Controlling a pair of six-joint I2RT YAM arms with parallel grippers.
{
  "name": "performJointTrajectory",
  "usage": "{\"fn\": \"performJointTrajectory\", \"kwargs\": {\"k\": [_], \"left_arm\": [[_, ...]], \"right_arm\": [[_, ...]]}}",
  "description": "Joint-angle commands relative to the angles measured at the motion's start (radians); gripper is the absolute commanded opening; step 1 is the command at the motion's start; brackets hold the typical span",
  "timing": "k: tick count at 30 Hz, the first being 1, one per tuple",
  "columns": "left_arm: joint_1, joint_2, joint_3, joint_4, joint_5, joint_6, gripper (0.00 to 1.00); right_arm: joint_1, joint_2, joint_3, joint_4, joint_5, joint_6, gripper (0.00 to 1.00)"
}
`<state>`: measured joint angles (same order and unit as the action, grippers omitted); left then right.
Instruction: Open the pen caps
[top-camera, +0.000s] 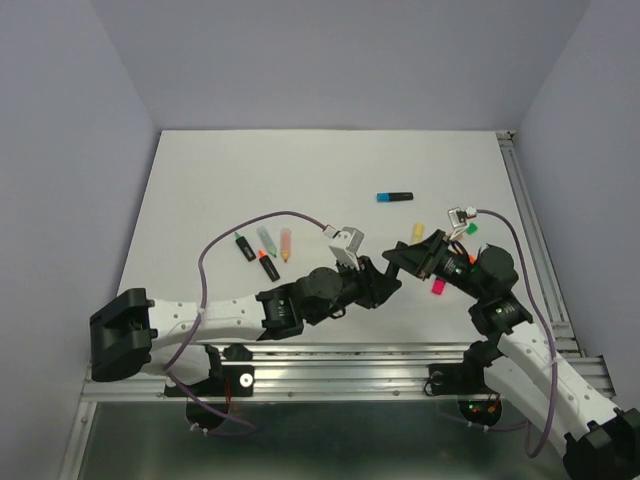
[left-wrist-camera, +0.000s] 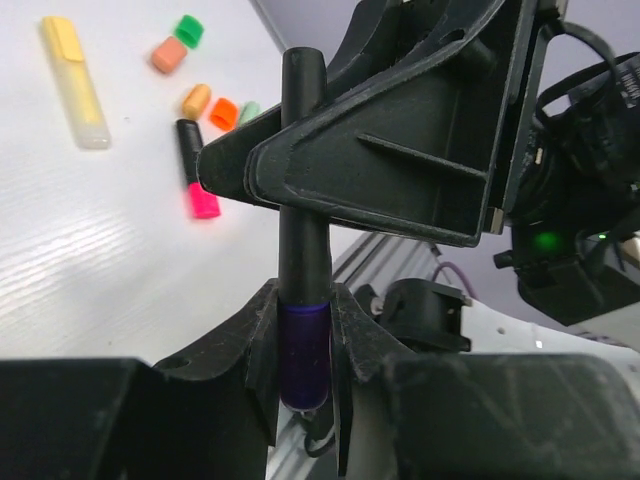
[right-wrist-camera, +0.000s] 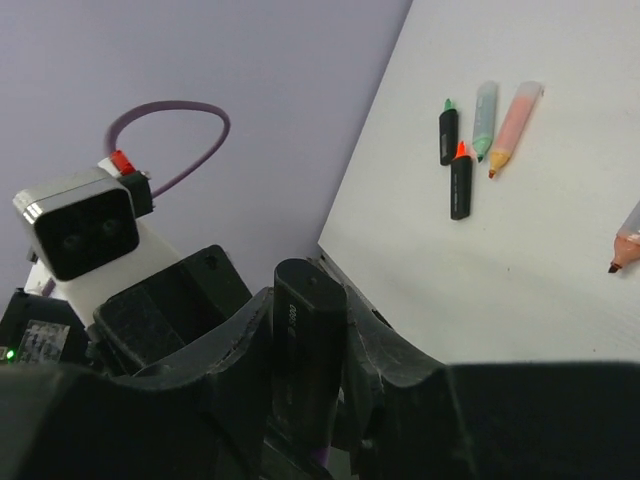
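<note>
Both grippers hold one black highlighter between them above the table's near middle. My left gripper (left-wrist-camera: 303, 315) is shut on its purple cap (left-wrist-camera: 303, 350). My right gripper (right-wrist-camera: 310, 315) is shut on the black body (right-wrist-camera: 308, 345), which rises out of the cap in the left wrist view (left-wrist-camera: 302, 170). In the top view the left gripper (top-camera: 383, 283) and right gripper (top-camera: 402, 258) meet tip to tip. The cap sits flush on the body. Loose caps lie together: green (left-wrist-camera: 188, 29), peach (left-wrist-camera: 168, 55), yellow-orange (left-wrist-camera: 196, 100), orange (left-wrist-camera: 223, 113), mint (left-wrist-camera: 249, 112).
A pink-capped black highlighter (left-wrist-camera: 198, 170) and a yellow highlighter (left-wrist-camera: 75, 80) lie by the loose caps. A blue-capped highlighter (top-camera: 395, 197) lies further back. Several uncapped highlighters (right-wrist-camera: 460, 180) lie at the left middle (top-camera: 266, 250). The metal rail (top-camera: 350, 355) runs along the near edge.
</note>
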<state>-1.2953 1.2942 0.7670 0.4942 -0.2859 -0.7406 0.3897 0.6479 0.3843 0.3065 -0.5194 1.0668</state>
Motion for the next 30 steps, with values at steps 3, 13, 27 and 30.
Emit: {"fn": "performJointTrajectory", "kwargs": {"k": [3, 13, 27, 30], "left_arm": [[0.048, -0.084, -0.052, 0.145, 0.108, -0.077, 0.0], [0.105, -0.104, -0.104, 0.219, 0.263, -0.138, 0.0], [0.177, -0.142, -0.192, 0.405, 0.361, -0.298, 0.0], [0.177, -0.121, -0.153, 0.351, 0.373, -0.293, 0.0]], "right_arm": [[0.001, -0.033, 0.011, 0.118, 0.042, -0.007, 0.01], [0.001, -0.001, 0.057, 0.239, -0.031, 0.012, 0.01], [0.001, 0.041, 0.091, 0.307, -0.116, 0.033, 0.01], [0.001, 0.038, 0.085, 0.33, -0.107, 0.032, 0.01]]}}
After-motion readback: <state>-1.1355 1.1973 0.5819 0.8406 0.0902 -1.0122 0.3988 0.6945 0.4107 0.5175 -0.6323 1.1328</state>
